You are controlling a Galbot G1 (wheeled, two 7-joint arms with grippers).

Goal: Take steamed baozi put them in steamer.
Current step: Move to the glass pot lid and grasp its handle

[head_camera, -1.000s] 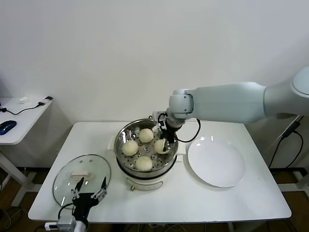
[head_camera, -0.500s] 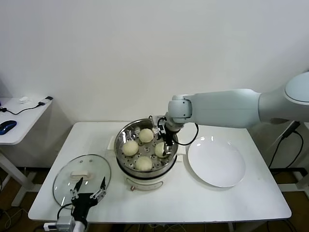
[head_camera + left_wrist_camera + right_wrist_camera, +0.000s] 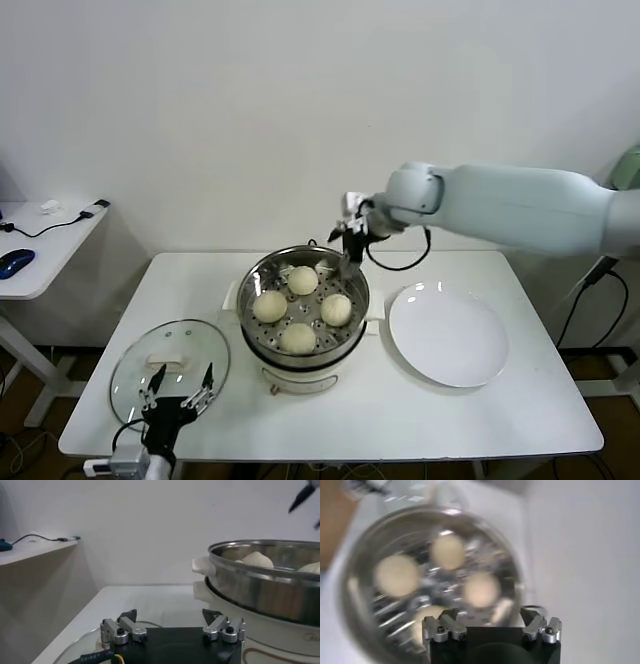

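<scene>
The left claw hangs parked at the table's near-left corner, over the glass lid, its fingers spread and holding nothing. Beyond it, the right claw is also released and empty, and now hovers above the far rim of the steamer. A second ago it was down inside the basket, clenched on a bun at the right side; it has since let go, lifted and drawn back toward the far edge of the table.

Judgement: that bun was the last delivery. All four buns now lie in the steamer, and the white plate at the table's right side shows nothing on it. The loading part of the task appears complete.

Condition of the buns: the near bun, left bun, right bun and far bun sit on the perforated steel floor, spaced apart in a rough diamond, none stacked. Each is pale cream, smooth and domed; no dents or tears are visible. The right wrist view, though blurred, agrees: buns apart from one another inside the shiny basket. The steamer stands at the middle of the table, uncovered.
</scene>
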